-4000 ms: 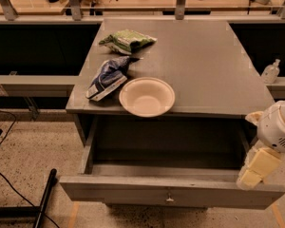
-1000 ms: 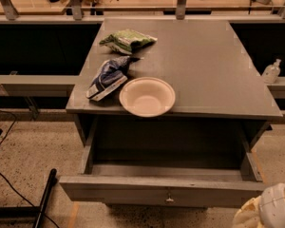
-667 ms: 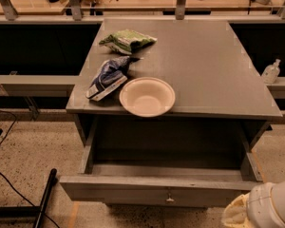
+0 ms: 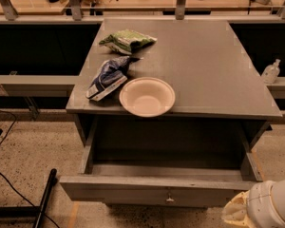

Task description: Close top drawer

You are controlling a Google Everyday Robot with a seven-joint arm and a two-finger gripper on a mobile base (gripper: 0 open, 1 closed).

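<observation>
In the camera view, the top drawer [image 4: 123,192] stands pulled well out from under the surface [image 4: 213,65], its long front panel facing the camera and its knob [image 4: 169,198] at the centre. It has not shifted over the last seconds.

What has changed is the gripper [image 4: 236,213]. A few seconds ago it hung beside the drawer's right front corner. It has since dropped to the bottom right edge of the view, lower than the front panel and to the right of the knob, and over the last second it has hardly moved. It touches nothing. It seems to hold nothing, and whether it is open or closed cannot be told, since only a pale rounded part of it shows.

This suggests the arm is moving round to the drawer's front to push, so the closing itself has not begun. A white bowl [image 4: 147,97], a blue bag [image 4: 107,77] and a green bag [image 4: 128,39] lie unmoved on the surface, clear of the drawer's path.
</observation>
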